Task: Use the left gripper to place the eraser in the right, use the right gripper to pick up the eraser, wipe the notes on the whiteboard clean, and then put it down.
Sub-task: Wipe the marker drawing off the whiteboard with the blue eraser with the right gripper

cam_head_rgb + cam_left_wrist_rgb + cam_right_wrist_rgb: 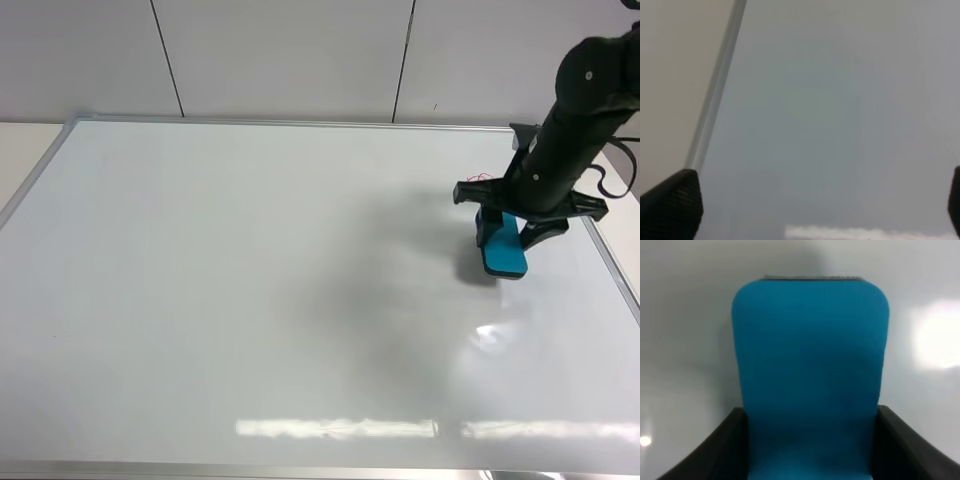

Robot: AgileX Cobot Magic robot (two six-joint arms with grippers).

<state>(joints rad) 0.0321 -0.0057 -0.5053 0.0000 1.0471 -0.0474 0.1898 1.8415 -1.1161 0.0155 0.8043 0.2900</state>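
Teal-blue rounded eraser [810,355], pinched by the black two-finger right end effector [810,450], should press flat and sweep across the red scribbled notes [482,179].

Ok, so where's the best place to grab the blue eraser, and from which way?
Grab it across its two long straight sides, near one end, coming down from above. The eraser seems to lie flat on the whiteboard, felt side down, so only its narrow width fits between the fingers. The right gripper is shut on it just that way.
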